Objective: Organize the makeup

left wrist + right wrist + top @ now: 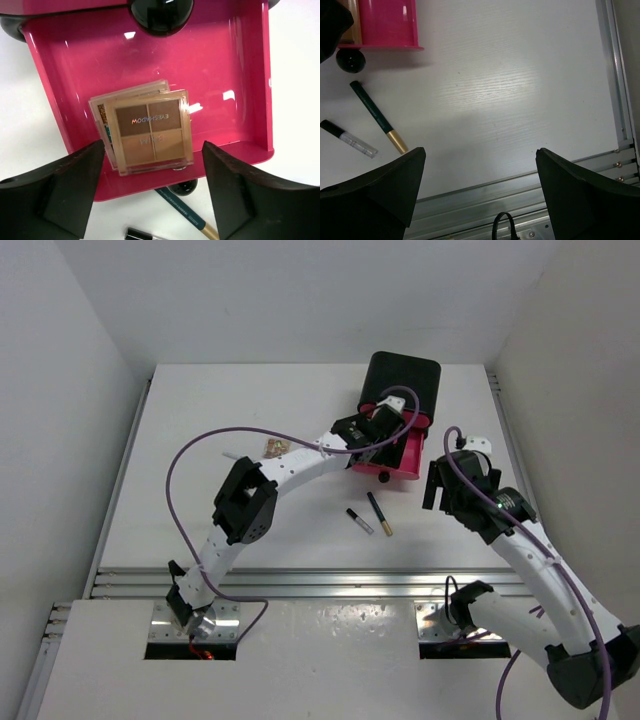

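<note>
Pink glossy plastic drawer point(225, 60) stands pulled out of the rounded black box point(400, 375). Two square tan eyeshadow palettes point(150, 132) lie stacked inside it, the upper one skewed over the lower. The left gripper point(152, 160) hovers above them, jaws wide apart and empty. The right gripper point(480, 160) hangs over the white surface point(520, 75), jaws likewise spread and holding nothing. From above, at 6 o'clock of the drawer, lie a dark green gold-tipped stick point(375, 115) and a black clear-ended stick point(347, 137). The palettes look placed. The left arm should rise straight up, clear of the drawer walls, then grip each stick across its middle.
</note>
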### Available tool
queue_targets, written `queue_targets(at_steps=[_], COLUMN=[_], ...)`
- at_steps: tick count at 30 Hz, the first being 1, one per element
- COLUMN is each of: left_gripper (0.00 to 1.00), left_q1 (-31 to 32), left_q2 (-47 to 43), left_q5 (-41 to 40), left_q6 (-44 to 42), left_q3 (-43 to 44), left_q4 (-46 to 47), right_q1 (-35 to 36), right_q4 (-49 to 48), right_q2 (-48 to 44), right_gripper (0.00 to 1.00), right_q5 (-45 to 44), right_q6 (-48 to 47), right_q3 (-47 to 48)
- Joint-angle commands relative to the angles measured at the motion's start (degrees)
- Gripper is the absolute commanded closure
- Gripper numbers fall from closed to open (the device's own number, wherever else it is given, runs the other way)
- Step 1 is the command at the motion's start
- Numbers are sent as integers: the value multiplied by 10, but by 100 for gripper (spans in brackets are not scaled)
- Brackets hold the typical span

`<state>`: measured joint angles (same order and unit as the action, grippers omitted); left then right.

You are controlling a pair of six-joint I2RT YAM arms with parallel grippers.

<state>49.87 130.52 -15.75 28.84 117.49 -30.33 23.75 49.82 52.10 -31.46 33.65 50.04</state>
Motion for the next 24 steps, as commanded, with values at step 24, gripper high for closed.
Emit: queue_targets(at_steps=[24], left_gripper=[0], left_q1=[-219], left_q2=[-136], left_q5=[7], left_q6=[-116], left_q3=[-108], left_q4=[-79], right_q1=[-5], right_q4=[-61], right_q2=[93], right_gripper=[7], right_q5=[105], right_q6=[-73], right_q3=[50])
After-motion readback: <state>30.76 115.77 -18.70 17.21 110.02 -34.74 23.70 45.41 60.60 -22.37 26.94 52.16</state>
